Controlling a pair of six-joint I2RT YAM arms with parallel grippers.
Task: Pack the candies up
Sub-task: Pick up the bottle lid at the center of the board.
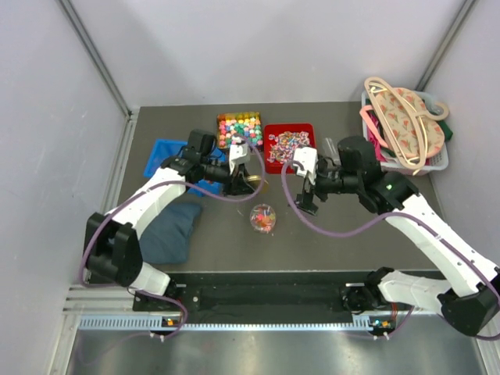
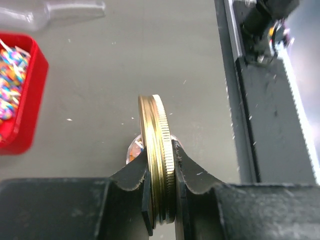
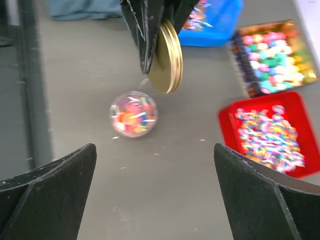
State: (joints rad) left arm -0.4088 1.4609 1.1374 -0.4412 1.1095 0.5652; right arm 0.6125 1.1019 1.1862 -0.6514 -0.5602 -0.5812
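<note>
In right wrist view, jar seemingly holding candies, left hand clamping gold lid, right hand spread.

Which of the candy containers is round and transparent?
The small jar, standing apart from the others. The red tray, the gold-rimmed tray and the blue tray are all rectangular and opaque.

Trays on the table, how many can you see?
3: a blue tray at the back left, partly hidden; a gold tray at back centre; a red tray just right of it.
</note>
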